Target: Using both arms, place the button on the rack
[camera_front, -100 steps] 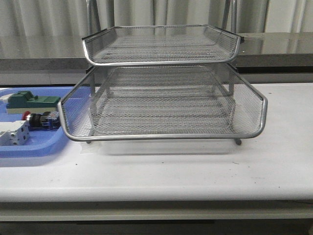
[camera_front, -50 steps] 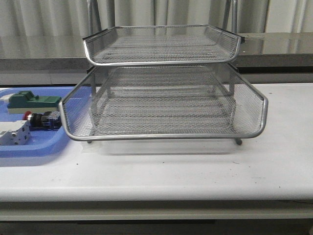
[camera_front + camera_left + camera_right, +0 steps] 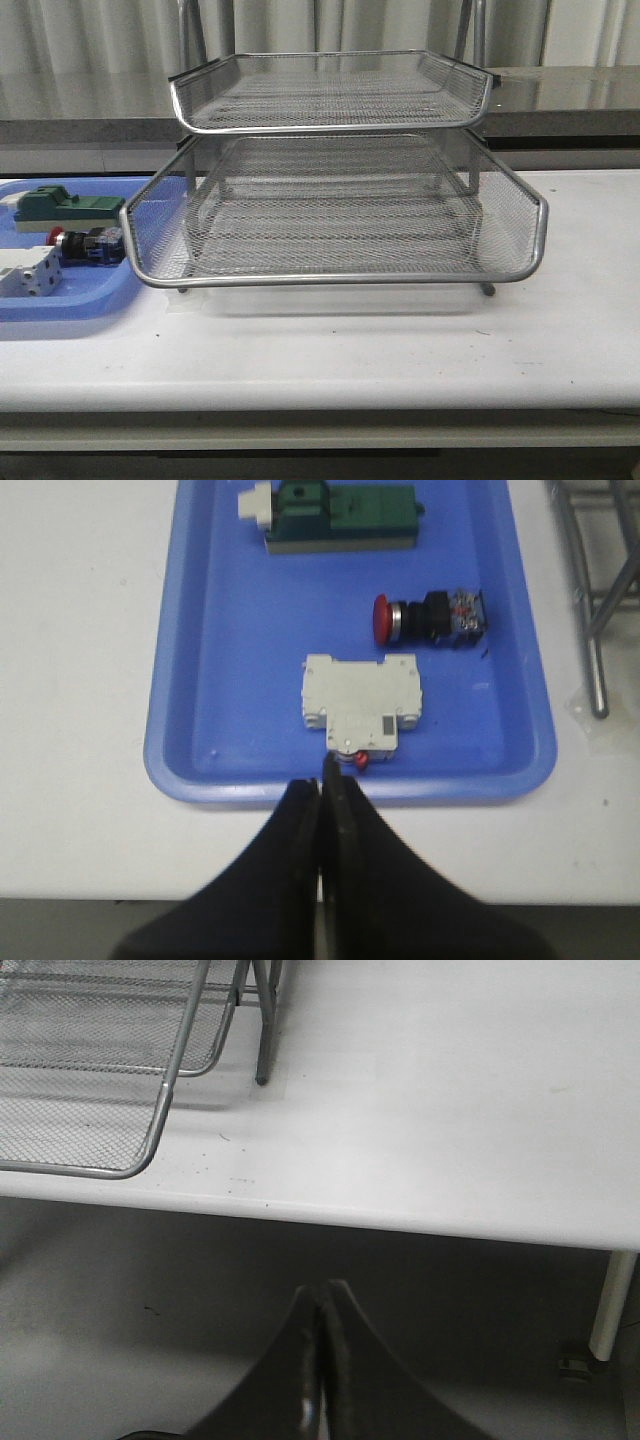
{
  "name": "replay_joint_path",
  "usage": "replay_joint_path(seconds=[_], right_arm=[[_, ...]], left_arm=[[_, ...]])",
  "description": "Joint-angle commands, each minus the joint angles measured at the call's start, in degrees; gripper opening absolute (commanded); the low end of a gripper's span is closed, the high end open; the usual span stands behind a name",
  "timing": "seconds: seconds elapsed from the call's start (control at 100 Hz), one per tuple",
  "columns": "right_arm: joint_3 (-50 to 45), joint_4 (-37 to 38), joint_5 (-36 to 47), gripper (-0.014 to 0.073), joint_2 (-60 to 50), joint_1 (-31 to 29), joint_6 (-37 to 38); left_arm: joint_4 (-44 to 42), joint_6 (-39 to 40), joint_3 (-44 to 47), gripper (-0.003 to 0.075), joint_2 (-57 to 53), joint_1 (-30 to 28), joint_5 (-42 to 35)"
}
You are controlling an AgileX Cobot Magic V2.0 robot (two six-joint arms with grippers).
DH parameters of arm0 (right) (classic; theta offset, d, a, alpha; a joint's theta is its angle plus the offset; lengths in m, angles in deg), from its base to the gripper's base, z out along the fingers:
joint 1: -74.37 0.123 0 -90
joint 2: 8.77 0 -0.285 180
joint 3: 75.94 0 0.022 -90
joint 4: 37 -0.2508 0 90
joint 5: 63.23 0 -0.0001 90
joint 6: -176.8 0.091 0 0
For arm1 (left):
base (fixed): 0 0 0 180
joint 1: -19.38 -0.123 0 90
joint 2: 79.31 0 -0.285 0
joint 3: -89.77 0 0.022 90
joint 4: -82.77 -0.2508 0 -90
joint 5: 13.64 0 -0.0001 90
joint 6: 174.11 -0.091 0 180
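Note:
The button (image 3: 87, 243) (image 3: 430, 617), red-capped with a black body and blue rear block, lies on its side in the blue tray (image 3: 60, 305) (image 3: 220, 680) left of the rack (image 3: 335, 270). The rack's silver mesh tiers stand mid-table, and one corner (image 3: 150, 1150) shows in the right wrist view. My left gripper (image 3: 322, 780) is shut and holds nothing; it hovers over the tray's near rim, short of the white block part (image 3: 360, 700). My right gripper (image 3: 323, 1290) is shut and holds nothing, off the table's front edge. Neither arm appears in the front view.
A green block part (image 3: 65, 207) (image 3: 340, 515) lies at the tray's far end, the white block part (image 3: 28, 272) at its near end. A rack foot (image 3: 261, 1080) stands on the white table (image 3: 400, 350). A table leg (image 3: 610, 1300) shows below the edge.
The blue tray with its parts has not shifted between the oldest frame and now; the rack stands as before.

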Motion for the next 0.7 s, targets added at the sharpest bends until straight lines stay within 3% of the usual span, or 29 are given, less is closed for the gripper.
replay_joint_path(seconds=[0.0,0.11,0.3,0.37,0.44,0.69], right_arm=[[2.01,0.27,3.52,-0.0071,0.15,-0.46,-0.14],[2.01,0.27,3.52,-0.0071,0.15,-0.46,-0.14],[2.01,0.27,3.52,-0.0071,0.15,-0.46,-0.14],[2.01,0.27,3.52,-0.0071,0.15,-0.46,-0.14],[2.01,0.27,3.52,-0.0071,0.15,-0.46,-0.14],[2.01,0.27,3.52,-0.0071,0.15,-0.46,-0.14]], left_arm=[[1.84,-4.72,-2.43,-0.0011,1.91,0.02,-1.00],[5.41,-8.66,-2.43,0.0083,3.23,0.02,-0.46],[5.85,-8.93,-2.43,0.0465,3.52,-0.01,-0.46],[5.85,-8.93,-2.43,0.0572,3.52,-0.01,-0.46],[5.85,-8.93,-2.43,0.0608,3.52,-0.01,-0.82],[7.95,-9.55,-3.19,0.0607,4.11,0.21,-0.87]])
